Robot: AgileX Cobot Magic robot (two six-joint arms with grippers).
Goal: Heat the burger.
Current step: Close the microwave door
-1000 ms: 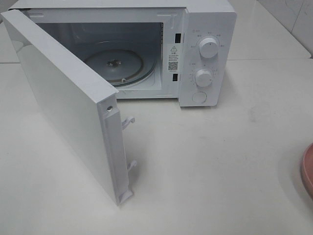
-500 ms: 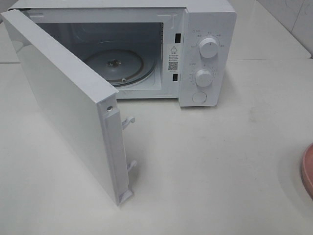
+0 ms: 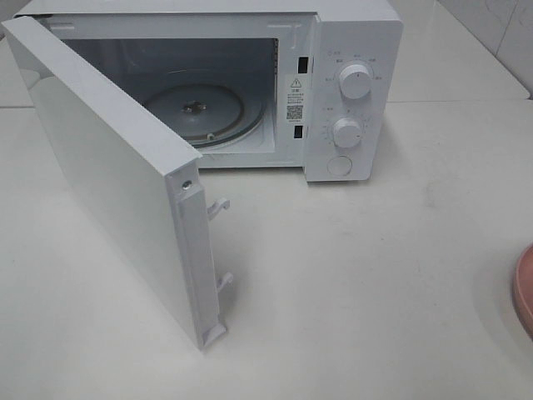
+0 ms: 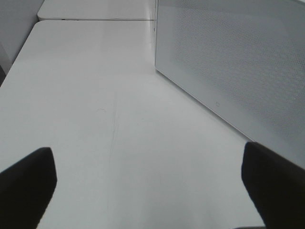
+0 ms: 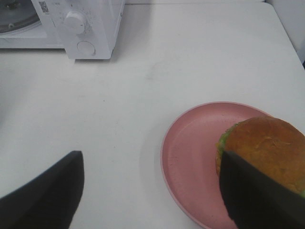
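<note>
Exterior high: microwave [image 3: 250,83] door [image 3: 108,175] swung wide, pink plate [image 3: 525,292] peeking at desk's right edge. Left wrist: left end effector [image 4: 147,186] spread, empty, beside door. Right wrist: right end effector [image 5: 152,191] spread, burger [image 5: 264,152] on plate just ahead, nearer this arm.

Looks like a staged kitchen test bench: white microwave [image 3: 250,92], door open, on bare white tabletop [image 3: 375,275], tiled wall [image 3: 500,33] behind.

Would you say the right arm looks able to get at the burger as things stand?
Probably yes: the right gripper is open, and the burger sits uncovered on the pink plate right by one finger, with nothing between them.
</note>
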